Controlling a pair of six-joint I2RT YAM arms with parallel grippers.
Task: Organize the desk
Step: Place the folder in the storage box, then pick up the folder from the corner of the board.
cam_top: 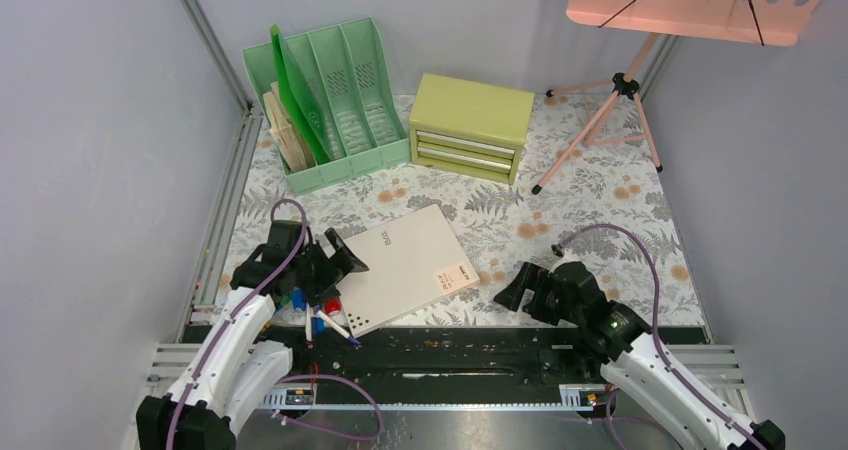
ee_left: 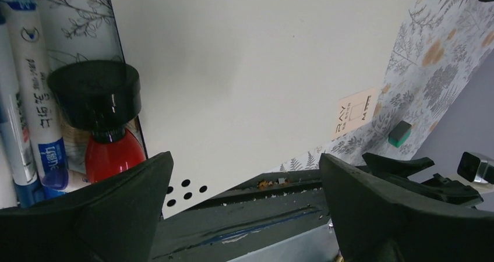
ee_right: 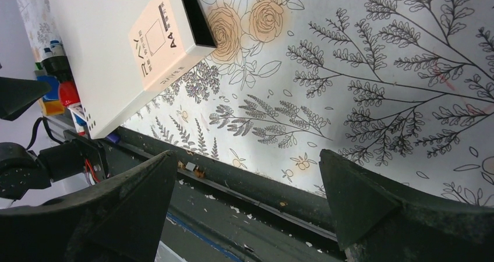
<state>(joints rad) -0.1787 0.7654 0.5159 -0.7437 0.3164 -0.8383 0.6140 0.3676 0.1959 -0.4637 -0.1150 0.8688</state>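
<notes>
Print of grey ferns and orange flowers covers the surface (cam_top: 590, 220), which in the top view runs from the near rail (cam_top: 450, 355) to the far wall. Far left: green file rack (cam_top: 340, 100). Just right of it: yellow-green drawer chest (cam_top: 470, 125). Far right: pink tripod stand (cam_top: 610, 110). White notebook (cam_top: 405, 265) lies flat and skewed, near left of centre. At its left corner the left fingers (cam_top: 348, 253) are spread apart, gripping nothing, with markers (cam_top: 322, 322) just near of them. Near right, the right fingers (cam_top: 512, 288) are also spread and empty, over bare print.

Left wrist view: fingers wide apart, nothing between. Notebook below; left of it a red bottle (ee_left: 110, 157) with black cap, beside the markers. Small green block (ee_left: 400, 133) on the print, right.

Right wrist view: fingers wide apart, empty. Notebook corner with peach label (ee_right: 154, 41) upper left; print and rail beneath.
</notes>
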